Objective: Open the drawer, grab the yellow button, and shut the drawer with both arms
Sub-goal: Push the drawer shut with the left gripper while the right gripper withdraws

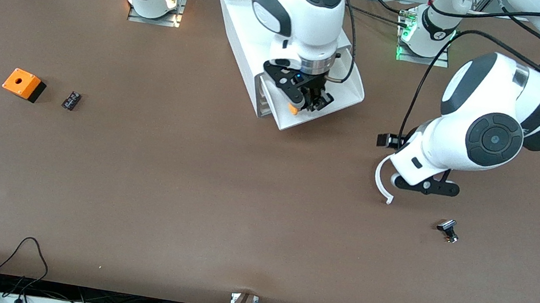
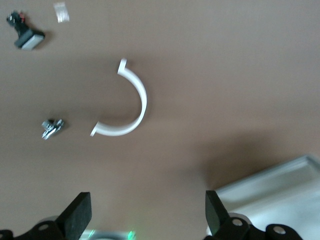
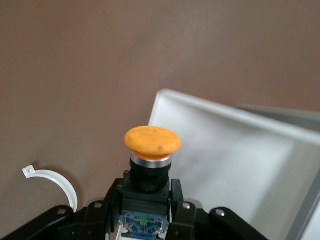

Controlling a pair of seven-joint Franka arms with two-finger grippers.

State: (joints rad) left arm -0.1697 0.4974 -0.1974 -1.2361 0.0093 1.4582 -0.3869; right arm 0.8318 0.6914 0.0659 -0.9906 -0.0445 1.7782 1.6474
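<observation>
The white cabinet [image 1: 244, 25] lies at the middle of the table's robot side, with its uppermost drawer [image 1: 330, 105] pulled out. My right gripper [image 1: 307, 100] is over the open drawer, shut on the button [image 1: 294, 108]. In the right wrist view the button [image 3: 152, 142] stands upright between the fingers [image 3: 186, 212], its orange-yellow cap on top, with the white drawer [image 3: 230, 165] beneath it. My left gripper [image 1: 428, 187] hangs open and empty over bare table toward the left arm's end. Its fingers [image 2: 80, 212] are spread wide.
A white curved clip [image 1: 384, 178] lies on the table beside the left gripper, also in the left wrist view [image 2: 131, 107]. A small black part [image 1: 448, 230] lies nearer the front camera. An orange box with a hole [image 1: 22, 83] and a small black piece [image 1: 71, 100] lie toward the right arm's end.
</observation>
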